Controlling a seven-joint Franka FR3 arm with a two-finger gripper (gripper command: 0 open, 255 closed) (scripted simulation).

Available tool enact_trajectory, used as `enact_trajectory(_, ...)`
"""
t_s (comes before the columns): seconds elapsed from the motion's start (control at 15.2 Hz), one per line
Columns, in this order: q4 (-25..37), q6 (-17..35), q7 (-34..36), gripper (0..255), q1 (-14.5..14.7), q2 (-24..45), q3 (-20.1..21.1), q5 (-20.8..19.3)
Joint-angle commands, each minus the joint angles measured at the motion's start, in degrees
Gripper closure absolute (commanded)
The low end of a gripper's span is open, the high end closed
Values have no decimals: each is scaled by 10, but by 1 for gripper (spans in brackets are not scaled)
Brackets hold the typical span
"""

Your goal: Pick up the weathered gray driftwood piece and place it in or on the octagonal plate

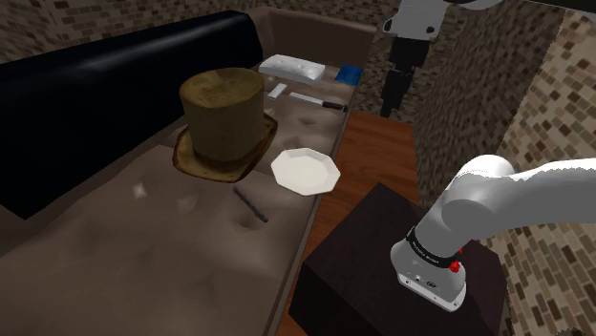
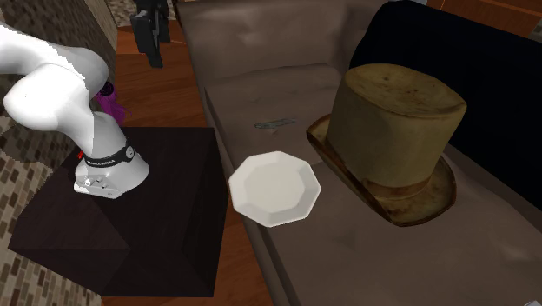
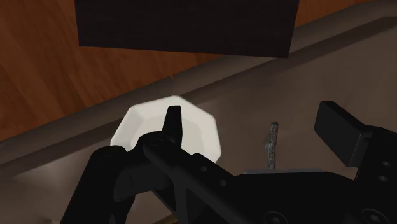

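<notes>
A tall, worn olive-brown top hat (image 1: 222, 119) stands upright on the seat of a brown sofa (image 1: 124, 267), just in front of its black back cushion (image 1: 86, 95). Further along the seat, toward the shoulder view's top, lie a white pillow-like pack (image 1: 291, 66), a small blue thing (image 1: 350, 73), a small white slip (image 1: 277, 91) and a dark-handled knife (image 1: 310, 98). A reddish wooden floor (image 1: 372, 153) runs beside the sofa, under walls (image 1: 573, 86) of small brown tiles.

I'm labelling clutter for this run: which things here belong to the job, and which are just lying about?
For the job: thin grey driftwood piece, white octagonal plate, gripper (open).
Lying about: brown top hat, knife, white pad, small blue object.
</notes>
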Motion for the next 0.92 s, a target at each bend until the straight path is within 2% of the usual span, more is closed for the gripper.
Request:
enact_trajectory(0.0, 0, 0, 0, 0, 0, 0, 0, 0)
enact_trajectory(0.4, -52, 114, 53, 0, 19, 46, 65, 26)
enact_trajectory(0.86, -73, 250, 118, 0, 37, 146, 140, 41)
